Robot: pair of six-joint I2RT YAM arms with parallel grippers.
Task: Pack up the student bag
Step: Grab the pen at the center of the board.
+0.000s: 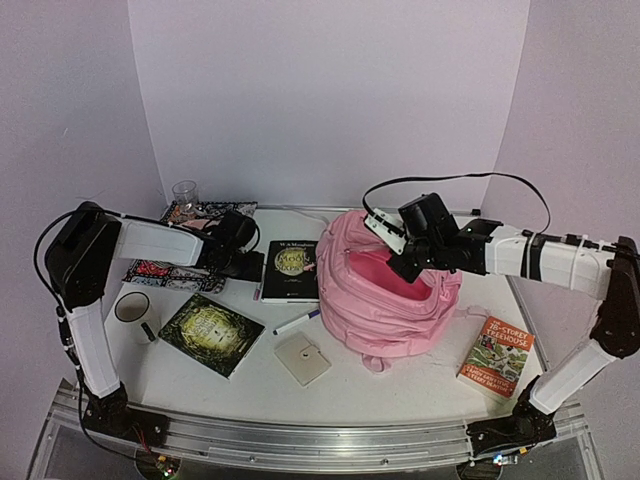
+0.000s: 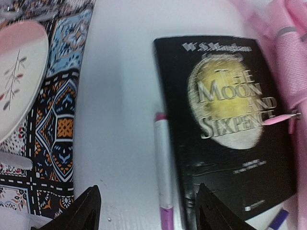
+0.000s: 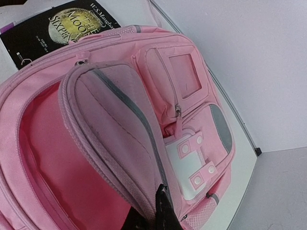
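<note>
The pale-pink student bag (image 1: pixel 390 300) lies at centre right with its main compartment open, showing a darker pink lining. My right gripper (image 1: pixel 405 262) is shut on the edge of the bag's front flap (image 3: pixel 120 129) and holds it up; in the right wrist view its fingers (image 3: pixel 160 213) pinch the zip edge. My left gripper (image 1: pixel 250 262) is open and empty, low over the table. Between its fingers (image 2: pixel 146 194) lies a white pen with pink ends (image 2: pixel 163 163), right beside a black book "The Moon and Sixpence" (image 2: pixel 225 124).
A green-black book (image 1: pixel 212 333), a blue-tipped marker (image 1: pixel 297 322) and a beige wallet (image 1: pixel 302 358) lie in front. An orange book (image 1: pixel 497 357) lies at the right. A mug (image 1: pixel 133 312), a glass (image 1: pixel 185 193) and a pink plate (image 2: pixel 17 72) on a patterned mat (image 2: pixel 57 129) are at the left.
</note>
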